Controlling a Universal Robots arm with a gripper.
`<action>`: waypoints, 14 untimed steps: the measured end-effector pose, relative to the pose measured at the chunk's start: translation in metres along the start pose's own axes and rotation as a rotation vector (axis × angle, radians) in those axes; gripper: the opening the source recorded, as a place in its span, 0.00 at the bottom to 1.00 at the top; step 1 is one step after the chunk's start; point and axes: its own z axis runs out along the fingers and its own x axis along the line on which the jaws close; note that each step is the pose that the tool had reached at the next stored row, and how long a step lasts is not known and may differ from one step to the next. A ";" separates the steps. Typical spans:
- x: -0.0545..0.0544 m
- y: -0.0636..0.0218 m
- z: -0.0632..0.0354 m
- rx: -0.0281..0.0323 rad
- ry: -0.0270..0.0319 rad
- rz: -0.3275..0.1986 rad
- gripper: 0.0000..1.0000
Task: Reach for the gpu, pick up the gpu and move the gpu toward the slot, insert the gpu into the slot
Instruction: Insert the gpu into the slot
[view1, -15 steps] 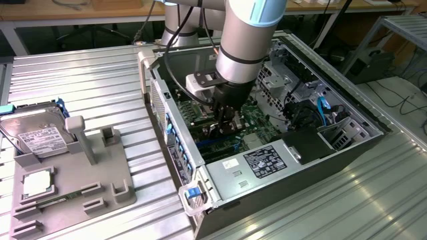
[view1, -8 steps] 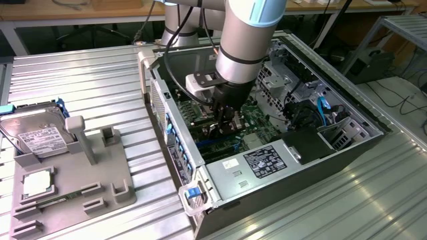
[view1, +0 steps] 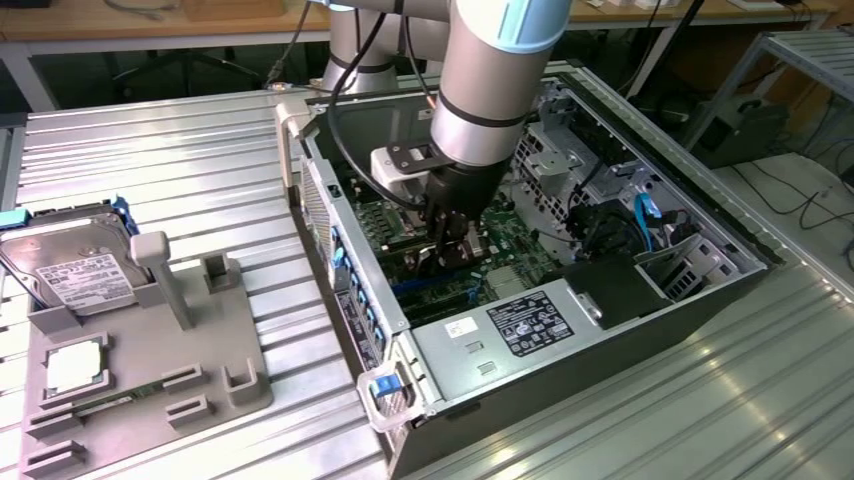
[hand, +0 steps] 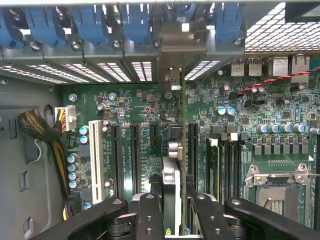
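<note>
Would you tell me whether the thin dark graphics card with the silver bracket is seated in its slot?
Cannot tell. The gpu stands edge-on over the green motherboard, held by the gripper; its lower edge is hidden.

The gpu (hand: 171, 192) stands on edge over the green motherboard — a thin card seen edge-on, its silver end bracket (hand: 172, 55) reaching up to the case's rear wall. The slot (view1: 424, 296) — long, narrow, blue — lies beneath it.
</note>
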 end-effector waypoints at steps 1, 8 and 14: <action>0.000 0.0000 0.0001 0.0000 0.0000 0.000 0.27; -0.001 0.0000 0.0008 0.0000 0.0000 0.000 0.27; -0.001 0.0000 0.0015 0.0000 0.0000 0.000 0.27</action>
